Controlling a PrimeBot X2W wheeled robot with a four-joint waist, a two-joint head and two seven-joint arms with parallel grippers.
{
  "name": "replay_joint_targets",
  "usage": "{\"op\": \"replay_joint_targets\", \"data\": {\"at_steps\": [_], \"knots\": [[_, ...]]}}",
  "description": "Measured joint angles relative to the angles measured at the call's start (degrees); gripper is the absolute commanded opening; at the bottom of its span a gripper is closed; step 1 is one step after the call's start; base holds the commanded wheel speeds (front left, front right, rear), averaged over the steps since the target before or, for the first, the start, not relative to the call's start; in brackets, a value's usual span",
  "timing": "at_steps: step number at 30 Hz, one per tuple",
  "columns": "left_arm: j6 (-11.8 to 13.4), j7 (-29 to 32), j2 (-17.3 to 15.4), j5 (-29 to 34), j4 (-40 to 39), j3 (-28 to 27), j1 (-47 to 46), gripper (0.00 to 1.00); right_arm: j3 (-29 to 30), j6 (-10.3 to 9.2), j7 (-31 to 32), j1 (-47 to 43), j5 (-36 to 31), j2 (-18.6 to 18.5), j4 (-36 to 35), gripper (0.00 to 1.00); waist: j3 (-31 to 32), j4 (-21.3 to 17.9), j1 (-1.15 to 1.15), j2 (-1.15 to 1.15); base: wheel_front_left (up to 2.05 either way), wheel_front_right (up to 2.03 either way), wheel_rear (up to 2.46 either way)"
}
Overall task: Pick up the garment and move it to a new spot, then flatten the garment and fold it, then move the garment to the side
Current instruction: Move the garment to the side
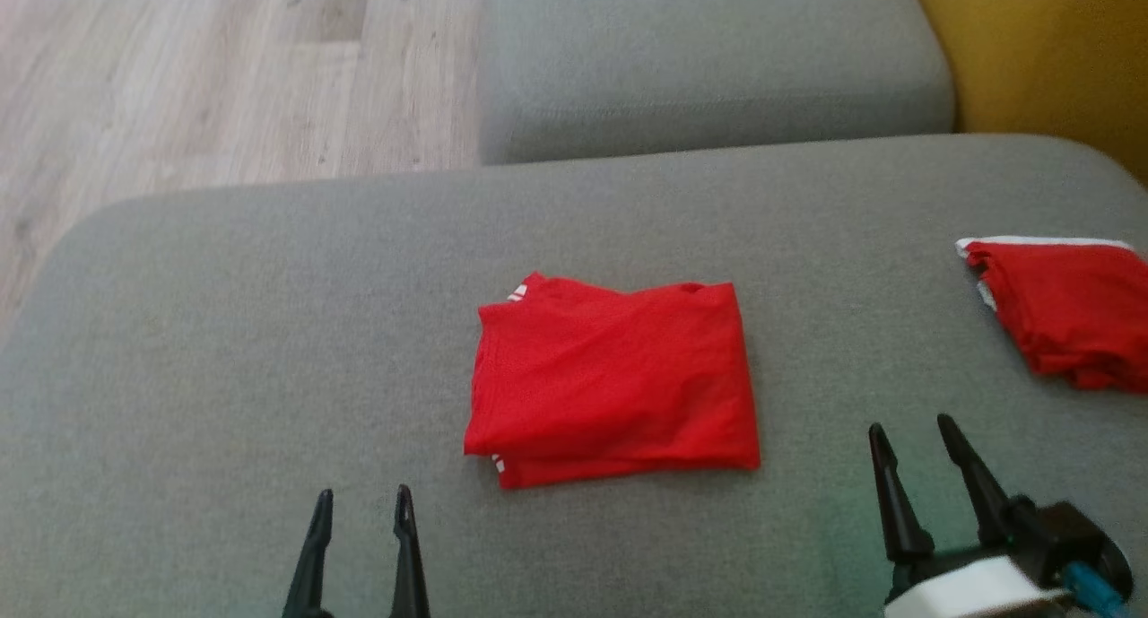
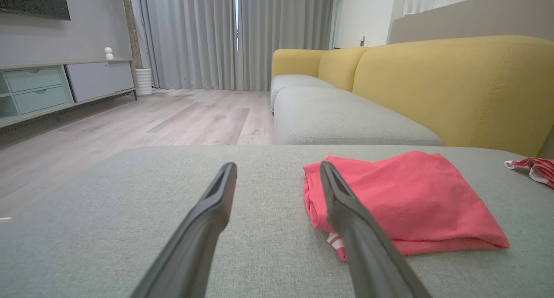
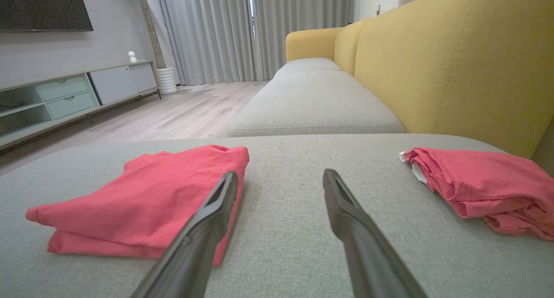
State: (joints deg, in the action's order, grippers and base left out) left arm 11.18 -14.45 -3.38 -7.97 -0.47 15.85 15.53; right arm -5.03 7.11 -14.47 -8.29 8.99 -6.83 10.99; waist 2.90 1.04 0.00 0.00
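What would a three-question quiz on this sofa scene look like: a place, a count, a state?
1. Where on the cushion is the folded garment? A. far left corner B. hanging off the near edge C. the middle
2. How many red garments are there? A. one B. two C. three
3. How are the pincers? A. both open, empty B. both shut on cloth C. one lifting cloth

C: it lies mid-cushion.
B: a second garment lies to the right.
A: left pincer and right pincer show spread fingers with nothing between.
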Motion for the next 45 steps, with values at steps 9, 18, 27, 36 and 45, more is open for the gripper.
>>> {"op": "replay_joint_targets", "data": {"at_steps": [9,18,27,36,45], "knots": [[1.0,0.0,0.0,0.0,-0.3,2.9,-3.5,1.00,-2.7,0.00,0.0,10.3,4.4,-1.3,9.3,1.00,-5.6,1.8,0.01,0.00,0.00,0.00,0.00],[2.5,0.0,0.0,0.0,0.2,5.2,-7.2,1.00,-8.0,0.00,7.0,22.6,16.0,-0.8,22.4,1.00,-10.3,3.3,0.01,-0.01,0.00,0.00,0.00],[2.5,0.0,0.1,0.0,0.7,6.6,-10.5,1.00,-15.1,0.00,13.3,27.1,30.3,0.7,28.2,0.34,-11.2,4.6,0.00,0.00,0.00,0.00,0.00],[3.0,0.0,0.1,0.0,0.3,6.1,-10.3,1.00,-18.4,0.00,10.7,27.8,35.4,-4.3,26.7,0.00,-11.0,1.6,0.00,0.00,0.00,0.00,0.00],[2.9,0.0,0.1,-0.1,-2.2,5.8,-13.6,1.00,-17.0,0.00,12.5,37.3,34.3,-19.3,20.8,0.00,-15.5,-5.0,0.01,0.00,0.00,0.00,0.00]]}}
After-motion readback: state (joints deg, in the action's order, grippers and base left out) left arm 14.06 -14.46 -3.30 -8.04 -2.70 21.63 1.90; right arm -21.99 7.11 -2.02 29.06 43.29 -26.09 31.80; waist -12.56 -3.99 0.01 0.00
